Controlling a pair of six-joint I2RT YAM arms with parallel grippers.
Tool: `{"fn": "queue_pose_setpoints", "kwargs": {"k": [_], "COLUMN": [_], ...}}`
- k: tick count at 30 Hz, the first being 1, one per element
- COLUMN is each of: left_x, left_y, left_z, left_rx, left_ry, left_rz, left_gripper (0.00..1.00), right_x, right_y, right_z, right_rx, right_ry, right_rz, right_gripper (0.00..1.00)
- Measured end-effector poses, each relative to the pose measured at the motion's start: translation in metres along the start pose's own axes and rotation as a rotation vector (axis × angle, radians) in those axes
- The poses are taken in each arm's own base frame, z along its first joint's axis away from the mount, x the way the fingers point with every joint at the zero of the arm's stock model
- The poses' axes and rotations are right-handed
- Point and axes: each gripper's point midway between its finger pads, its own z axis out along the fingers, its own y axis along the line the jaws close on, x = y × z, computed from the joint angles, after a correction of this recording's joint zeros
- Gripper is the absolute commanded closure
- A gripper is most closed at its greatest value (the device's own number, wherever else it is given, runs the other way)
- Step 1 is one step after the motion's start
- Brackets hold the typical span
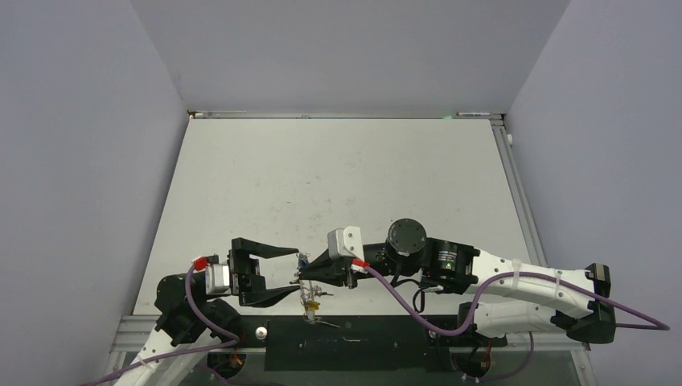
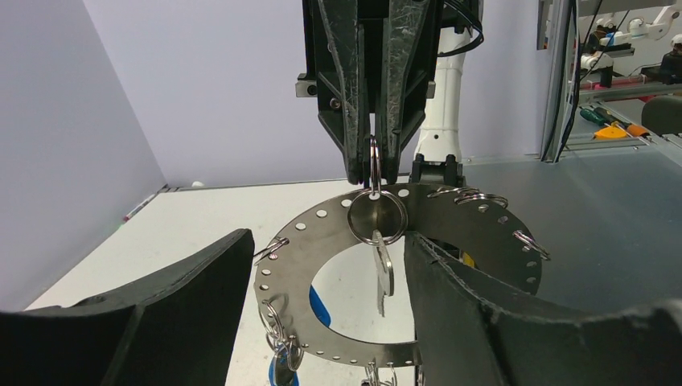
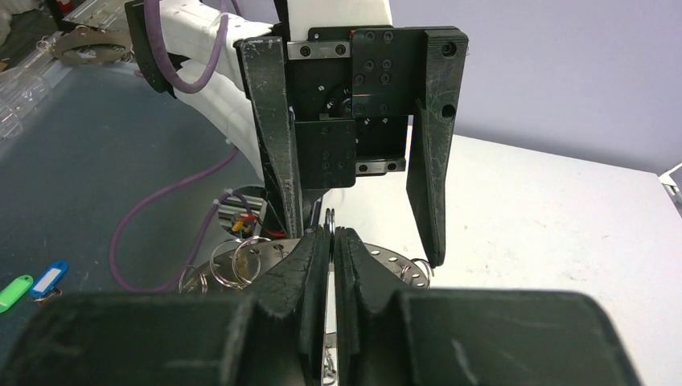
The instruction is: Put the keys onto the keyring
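Note:
The keyring (image 2: 322,233) is a flat silvery ring with holes and small loops round its rim. It sits tilted between my two grippers, near the table's front edge (image 1: 305,289). My right gripper (image 2: 374,173) is shut on a small split ring (image 2: 375,153) at the keyring's far rim. A second small ring below it carries a plain silver key (image 2: 384,273). My left gripper (image 2: 326,239) is open wide; its right finger (image 2: 499,322) covers part of the keyring. Blue-tagged keys (image 2: 322,310) hang underneath. The right wrist view shows the keyring (image 3: 378,256) behind my shut right gripper (image 3: 331,237).
White table (image 1: 338,177) with grey walls on three sides. A black strip (image 1: 362,342) runs along the front edge, and keys dangle over it (image 1: 310,310). Green (image 3: 16,291) and blue (image 3: 48,277) key tags lie on the dark surface beside the table. A purple cable (image 3: 161,201) trails there.

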Motion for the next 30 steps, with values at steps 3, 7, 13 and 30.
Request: {"fn": "queue_pose_setpoints", "kwargs": {"k": [3, 7, 13, 30], "left_x": [0.001, 0.001, 0.004, 0.011], "left_y": [0.000, 0.000, 0.000, -0.006], "left_z": [0.000, 0.000, 0.001, 0.004], "left_rx": [0.000, -0.001, -0.003, 0.049], "left_ry": [0.001, 0.004, 0.011, 0.035], "left_rz": [-0.006, -0.017, -0.043, -0.091], "left_gripper": [0.36, 0.38, 0.48, 0.58], "right_x": [-0.001, -0.006, -0.012, -0.021], "right_y": [0.000, 0.000, 0.000, -0.001], "right_z": [-0.001, -0.004, -0.007, -0.006], "right_rx": [0.000, 0.003, 0.006, 0.010], "right_ry": [-0.002, -0.015, -0.031, -0.068], "right_rz": [-0.002, -0.008, -0.016, -0.030], "right_gripper": [0.95, 0.95, 0.95, 0.95]}}
